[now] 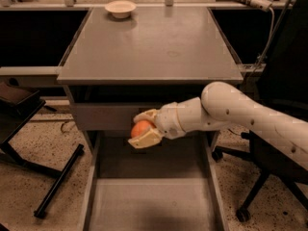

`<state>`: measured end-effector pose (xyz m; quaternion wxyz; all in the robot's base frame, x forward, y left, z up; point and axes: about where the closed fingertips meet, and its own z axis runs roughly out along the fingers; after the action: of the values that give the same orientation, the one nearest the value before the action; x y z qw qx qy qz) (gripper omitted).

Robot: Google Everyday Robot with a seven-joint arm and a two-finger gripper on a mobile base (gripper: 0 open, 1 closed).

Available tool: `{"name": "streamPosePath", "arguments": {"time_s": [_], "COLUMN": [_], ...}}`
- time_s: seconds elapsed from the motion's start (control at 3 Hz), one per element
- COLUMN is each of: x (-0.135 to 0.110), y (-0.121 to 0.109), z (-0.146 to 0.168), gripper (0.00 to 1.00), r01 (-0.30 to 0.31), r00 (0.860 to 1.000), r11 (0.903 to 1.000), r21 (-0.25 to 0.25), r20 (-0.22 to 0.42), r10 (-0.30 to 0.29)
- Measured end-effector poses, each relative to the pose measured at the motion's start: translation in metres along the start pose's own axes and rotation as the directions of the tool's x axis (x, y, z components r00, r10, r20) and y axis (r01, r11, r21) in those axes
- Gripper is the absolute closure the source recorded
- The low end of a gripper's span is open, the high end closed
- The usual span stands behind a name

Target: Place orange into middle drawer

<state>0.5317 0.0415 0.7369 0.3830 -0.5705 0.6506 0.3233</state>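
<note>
Orange (142, 128): in the air below the tabletop's (154, 47) front edge, left of centre, over the back of the open drawer (149, 203).
Gripper (135, 130): just under that front edge; jaws pinching the orange from above and below.
Handling: likely light, firm and smooth, apt to roll once released; best held across its widest part.
Bowl (120, 7): near the far left corner.

the orange (141, 128) was partly covered, clamped in the gripper (139, 129) over the rear of the middle drawer (149, 201). the drawer's front end was cut off by the lower edge, and the arm (240, 112) by the right edge.
</note>
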Motion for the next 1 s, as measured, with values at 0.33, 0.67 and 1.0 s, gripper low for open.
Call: {"name": "streamPosePath", "arguments": {"time_s": [0.33,0.67,1.0], "x": [0.056,0.120,0.120], "y": [0.026,0.062,0.062], "z": [0.016,0.056,0.056], "gripper": [1.00,1.00,1.00], "r01": [-0.182,-0.359,-0.359], "r00": [0.981,0.923,0.923], "r11": [0.9831,0.9331,0.9331], "r21": [0.019,0.021,0.021], "r20": [0.074,0.153,0.153], "r10": [0.180,0.352,0.352]}}
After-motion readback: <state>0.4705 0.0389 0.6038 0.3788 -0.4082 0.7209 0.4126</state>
